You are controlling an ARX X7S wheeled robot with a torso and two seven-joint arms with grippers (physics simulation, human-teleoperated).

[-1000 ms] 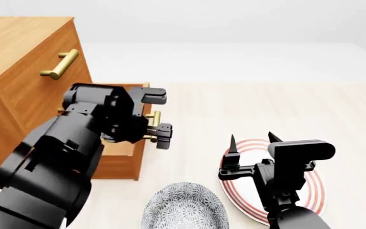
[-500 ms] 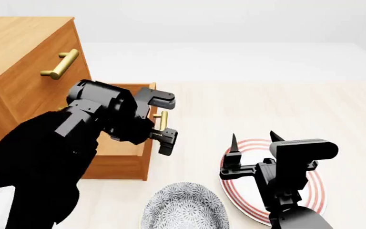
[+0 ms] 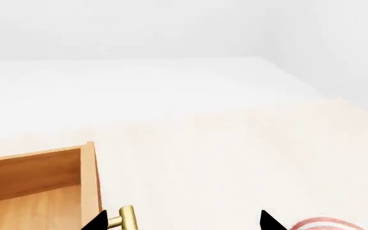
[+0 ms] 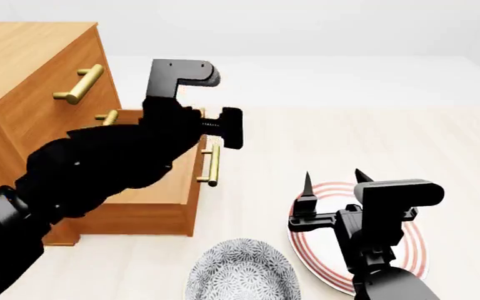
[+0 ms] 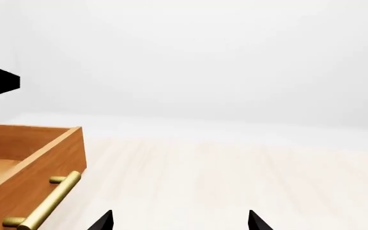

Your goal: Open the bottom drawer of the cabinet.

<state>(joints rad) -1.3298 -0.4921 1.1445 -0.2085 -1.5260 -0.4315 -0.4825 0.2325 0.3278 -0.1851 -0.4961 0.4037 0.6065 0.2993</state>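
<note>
The cabinet point(image 4: 32, 94) stands at the left. Its bottom drawer point(image 4: 152, 194) is pulled out, showing the plain wooden box inside. The drawer's brass handle point(image 4: 213, 165) is free. My left gripper point(image 4: 225, 130) is open above the far end of that handle, not holding it. In the left wrist view the handle point(image 3: 127, 218) sits just inside one fingertip of the open left gripper point(image 3: 182, 223), beside the drawer point(image 3: 37, 182). My right gripper point(image 4: 332, 181) is open and empty over a plate. The right wrist view shows the drawer point(image 5: 30, 158), its handle point(image 5: 43, 201) and the open right gripper point(image 5: 180, 221).
A red-striped white plate point(image 4: 411, 250) lies on the pale floor under my right arm. A grey speckled bowl point(image 4: 240, 275) sits at the near edge. The top drawer's handle point(image 4: 80, 84) and part of the middle drawer's handle point(image 4: 107, 116) show on the cabinet front.
The drawer slid further out with my left gripper on its handle. The left gripper then let go and rose above the handle. The right arm stayed in place.
</note>
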